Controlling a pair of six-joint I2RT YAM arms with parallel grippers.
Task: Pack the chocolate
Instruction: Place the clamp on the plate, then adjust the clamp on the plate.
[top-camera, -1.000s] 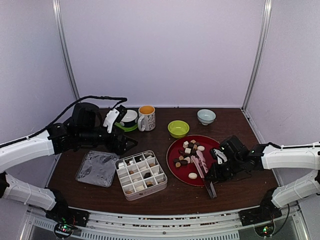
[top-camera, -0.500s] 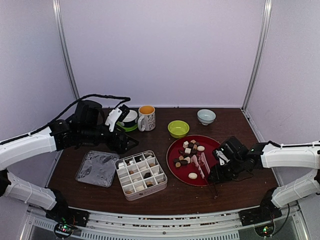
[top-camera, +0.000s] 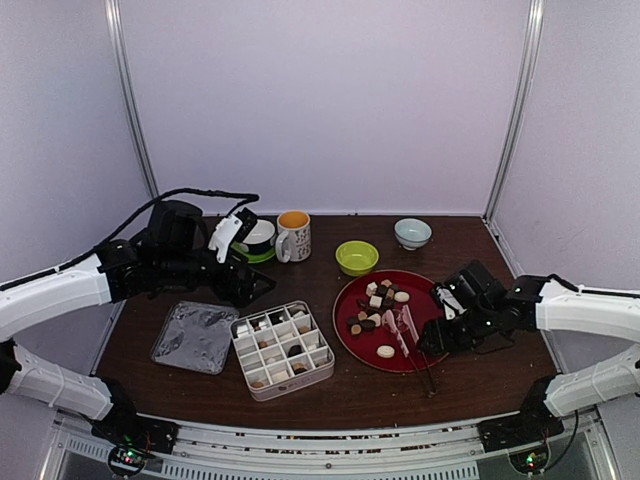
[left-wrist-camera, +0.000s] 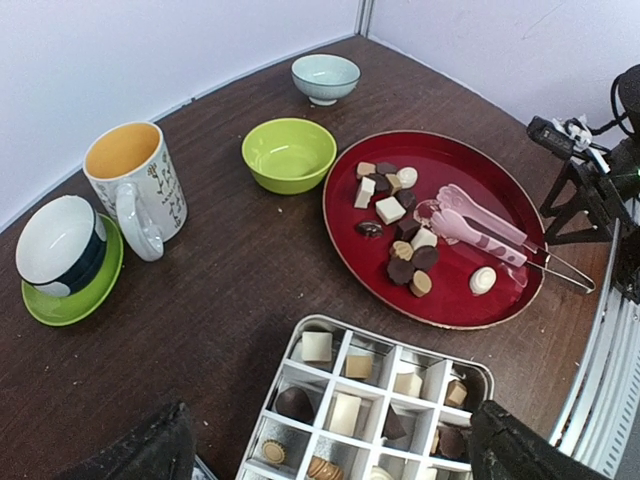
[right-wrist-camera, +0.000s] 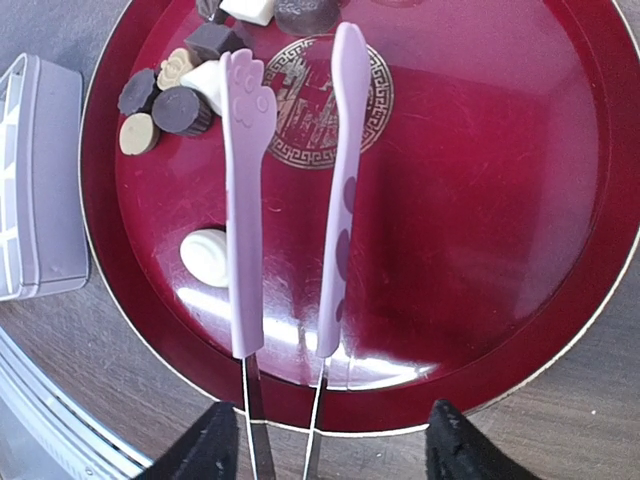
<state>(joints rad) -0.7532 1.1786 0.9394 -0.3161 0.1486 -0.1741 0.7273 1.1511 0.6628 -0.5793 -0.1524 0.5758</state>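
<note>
Hovering with right tool (right-wrist-camera: 335, 420) spread open, fingers flanking the pink tongs' (right-wrist-camera: 243, 200) wire handle without gripping it. Hanging with left tool (left-wrist-camera: 330, 445) wide open, gripping nothing, above the divided box (top-camera: 300, 384). Showing chocolate (left-wrist-camera: 391, 210) lying loose on the red plate (left-wrist-camera: 450, 160) and sitting in box cells.

I see the chocolate (left-wrist-camera: 392, 210) as dark brown, tan and cream-white bite-sized pieces, loosely clustered on the far-left part of the red plate (left-wrist-camera: 460, 165). One cream-white oval piece (left-wrist-camera: 483, 280) lies alone by its near rim. More sit singly in the divided box (top-camera: 290, 386) left of the plate.
</note>
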